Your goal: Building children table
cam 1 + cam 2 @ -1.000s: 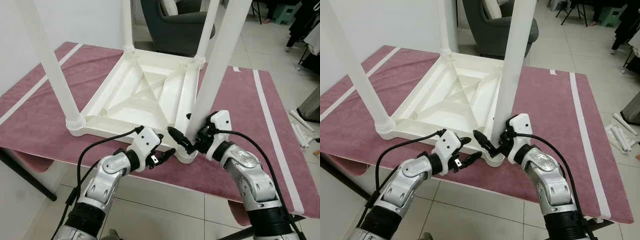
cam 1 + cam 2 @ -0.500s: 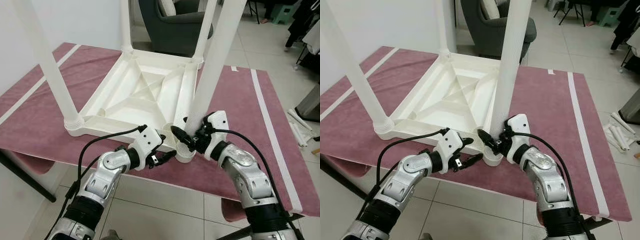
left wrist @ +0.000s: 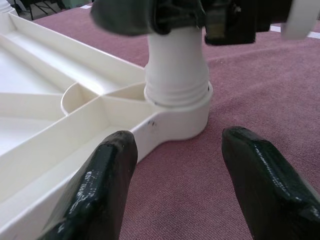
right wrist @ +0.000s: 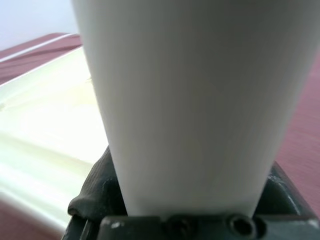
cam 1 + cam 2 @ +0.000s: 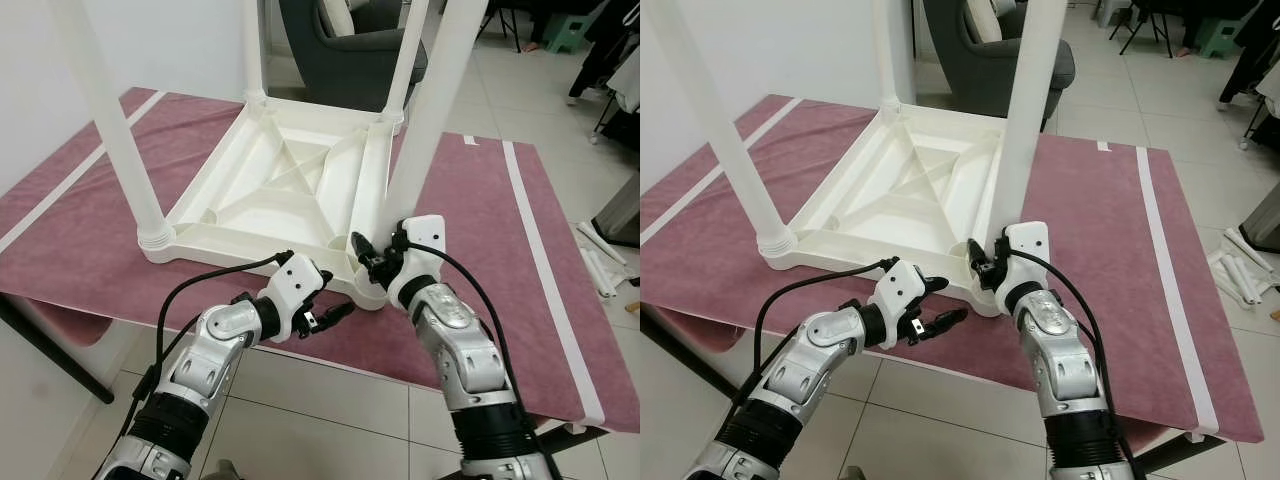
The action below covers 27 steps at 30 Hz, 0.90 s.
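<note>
A white plastic children's table [image 5: 290, 185] lies upside down on the maroon cloth [image 5: 480, 230], its legs pointing up. My right gripper [image 5: 374, 260] is shut on the near-right leg [image 5: 428, 120], just above the corner socket [image 3: 177, 100]. In the right wrist view that leg [image 4: 185, 100] sits right up against the palm, with a black finger on either side. My left gripper [image 5: 327, 308] hovers open just in front of the same corner, touching nothing. Its two fingers [image 3: 100, 190] frame the socket in the left wrist view.
Near-left leg [image 5: 110, 120] and two far legs [image 5: 252, 50] also stand upright. A dark armchair [image 5: 350, 50] sits behind the work table. The cloth-covered table's front edge [image 5: 400, 365] runs just under my grippers. Tiled floor and loose items [image 5: 605, 255] lie to the right.
My right gripper has closed in tighter on the leg's base and the leg stands a little more upright. The left gripper has barely moved near the corner.
</note>
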Available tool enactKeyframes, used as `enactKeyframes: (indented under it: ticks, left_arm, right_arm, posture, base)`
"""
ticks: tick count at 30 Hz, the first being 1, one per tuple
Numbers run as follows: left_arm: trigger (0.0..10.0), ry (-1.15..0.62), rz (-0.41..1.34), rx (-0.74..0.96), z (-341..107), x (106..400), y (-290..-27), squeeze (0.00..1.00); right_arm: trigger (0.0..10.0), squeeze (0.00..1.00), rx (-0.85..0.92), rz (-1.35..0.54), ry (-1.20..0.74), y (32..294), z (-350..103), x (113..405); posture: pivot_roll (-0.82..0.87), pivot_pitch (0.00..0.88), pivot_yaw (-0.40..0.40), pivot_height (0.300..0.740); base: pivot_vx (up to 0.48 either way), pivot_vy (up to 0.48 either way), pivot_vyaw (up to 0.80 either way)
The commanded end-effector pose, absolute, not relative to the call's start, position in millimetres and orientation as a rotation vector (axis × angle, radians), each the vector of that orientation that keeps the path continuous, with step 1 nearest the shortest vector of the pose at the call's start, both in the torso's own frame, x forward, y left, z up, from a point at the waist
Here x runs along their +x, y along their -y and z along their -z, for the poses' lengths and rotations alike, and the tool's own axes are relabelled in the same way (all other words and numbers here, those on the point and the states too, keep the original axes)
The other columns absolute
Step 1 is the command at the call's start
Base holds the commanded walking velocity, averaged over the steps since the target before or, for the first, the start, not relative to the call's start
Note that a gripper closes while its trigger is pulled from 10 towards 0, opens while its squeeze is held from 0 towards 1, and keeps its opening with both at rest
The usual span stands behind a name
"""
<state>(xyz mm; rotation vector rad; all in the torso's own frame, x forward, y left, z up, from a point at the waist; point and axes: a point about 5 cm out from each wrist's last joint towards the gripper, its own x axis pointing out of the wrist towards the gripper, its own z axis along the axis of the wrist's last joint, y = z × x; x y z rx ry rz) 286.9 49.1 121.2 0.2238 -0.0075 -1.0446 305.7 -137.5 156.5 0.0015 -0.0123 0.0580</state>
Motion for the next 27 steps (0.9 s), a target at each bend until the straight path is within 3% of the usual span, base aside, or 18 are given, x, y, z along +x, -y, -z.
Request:
enactKeyframes:
  ticks: [1, 7, 11, 12, 14, 15, 16, 17, 21, 22, 23, 24, 27]
  left_arm:
    - [10.0, -0.008, 1.038, 0.222, -119.6, 288.8, -49.6, 0.00]
    - [10.0, -0.009, 1.035, 0.222, -119.9, 289.9, -49.9, 0.00]
    - [10.0, -0.009, 1.034, 0.227, -120.2, 291.4, -49.7, 0.00]
    - [10.0, -0.009, 1.034, 0.230, -120.4, 292.2, -49.3, 0.00]
    - [10.0, -0.009, 1.034, 0.230, -120.4, 292.2, -49.3, 0.00]
    - [10.0, -0.007, 1.034, 0.235, -120.8, 293.1, -48.7, 0.00]
    - [10.0, -0.002, 1.033, 0.238, -122.0, 294.2, -47.7, 0.00]
    - [10.0, 0.004, 1.032, 0.245, -123.4, 295.8, -46.9, 0.00]
    - [10.0, 0.008, 1.032, 0.265, -125.6, 299.7, -46.1, 0.00]
    - [10.0, 0.000, 1.042, 0.290, -126.8, 303.9, -46.5, 0.00]
    - [10.0, 0.000, 1.042, 0.290, -126.8, 303.9, -46.5, 0.00]
    - [10.0, -0.003, 1.052, 0.301, -127.8, 305.8, -46.7, 0.00]
    - [10.0, -0.012, 1.071, 0.319, -129.4, 308.5, -46.9, 0.00]
  right_arm:
    - [0.0, 0.00, -0.010, 0.167, -0.058, 157.5, -144.5, 303.4]
    - [0.0, 0.00, -0.017, 0.359, -0.062, 160.4, -140.0, 292.5]
    - [0.0, 0.00, -0.021, 0.360, -0.022, 152.6, -143.3, 289.0]
    - [3.7, 0.00, -0.020, 0.286, 0.012, 144.6, -148.1, 290.5]
    - [3.7, 0.00, -0.020, 0.286, 0.012, 144.6, -148.1, 290.5]
    - [10.0, 0.00, -0.025, 0.217, 0.035, 137.2, -152.2, 292.1]
    - [10.0, 0.00, -0.026, 0.172, 0.062, 133.7, -156.3, 292.4]
    - [10.0, 1.00, -0.024, 0.136, 0.081, 132.9, -159.0, 292.3]
    - [10.0, 1.00, -0.022, 0.083, 0.105, 134.4, -162.9, 291.2]
    - [10.0, 0.36, -0.024, 0.001, 0.114, 135.2, -166.1, 289.3]
    - [10.0, 0.36, -0.024, 0.001, 0.114, 135.2, -166.1, 289.3]
    - [10.0, 0.00, -0.030, -0.039, 0.120, 135.7, -167.6, 287.7]
    - [10.0, 0.00, -0.027, -0.081, 0.119, 137.7, -169.1, 285.4]
  posture:
    - [0.04, 0.000, 0.017, 0.740]
    - [0.04, 0.000, 0.022, 0.740]
    - [0.03, 0.000, 0.027, 0.740]
    - [0.03, 0.000, 0.027, 0.740]
    - [0.03, 0.000, 0.027, 0.740]
    - [0.03, 0.000, 0.027, 0.740]
    - [0.03, 0.000, 0.027, 0.740]
    - [0.03, 0.000, 0.027, 0.740]
    - [0.03, 0.000, 0.026, 0.740]
    - [0.03, 0.000, 0.026, 0.740]
    - [0.03, 0.000, 0.026, 0.740]
    - [0.03, 0.000, 0.026, 0.740]
    - [0.03, 0.000, 0.026, 0.740]
  base:
    - [0.000, 0.000, 0.00]
    - [0.000, 0.000, 0.00]
    - [0.000, 0.000, 0.00]
    - [0.000, 0.000, 0.00]
    - [0.000, 0.000, 0.00]
    - [0.000, 0.000, 0.00]
    - [0.000, 0.000, 0.00]
    - [0.000, 0.000, 0.00]
    - [0.000, 0.000, 0.00]
    - [0.000, 0.000, 0.00]
    - [0.000, 0.000, 0.00]
    - [0.000, 0.000, 0.00]
    - [0.000, 0.000, 0.00]
